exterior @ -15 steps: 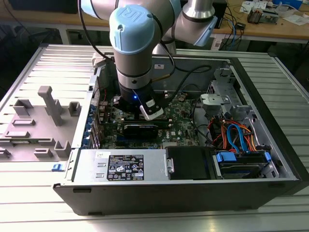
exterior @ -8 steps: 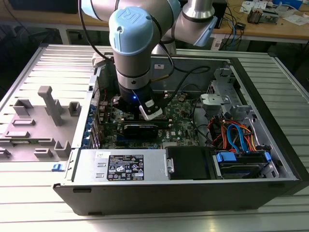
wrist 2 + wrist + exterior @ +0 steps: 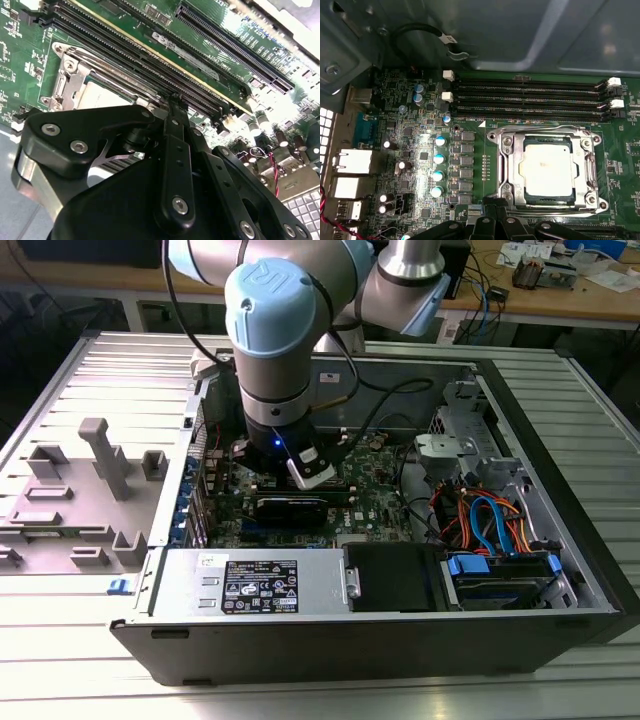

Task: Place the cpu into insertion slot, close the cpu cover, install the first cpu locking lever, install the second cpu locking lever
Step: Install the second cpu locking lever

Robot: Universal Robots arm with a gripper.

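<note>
In the first wrist view the cpu (image 3: 547, 167), a pale silver-grey square, lies in the insertion slot (image 3: 506, 150) on the green motherboard (image 3: 470, 125). The cpu cover (image 3: 585, 167), a silvery metal frame, lies flat around the chip. Thin metal levers run along the frame's edges; whether they are latched I cannot tell. My gripper (image 3: 492, 222) is black and hangs just beside one edge of the socket. In the second wrist view its black linkage (image 3: 172, 150) hides much of the cover (image 3: 70, 82). In the exterior view the gripper (image 3: 305, 468) is low over the board inside the open case.
Long black memory slots (image 3: 530, 100) run beside the socket. Capacitors (image 3: 439, 157) and rear ports (image 3: 352, 162) stand nearby. A black card (image 3: 290, 506), the power supply (image 3: 250, 585), a drive bay with blue and orange cables (image 3: 490, 530) and the case walls (image 3: 560, 470) surround the arm. A grey fixture (image 3: 95, 475) sits outside.
</note>
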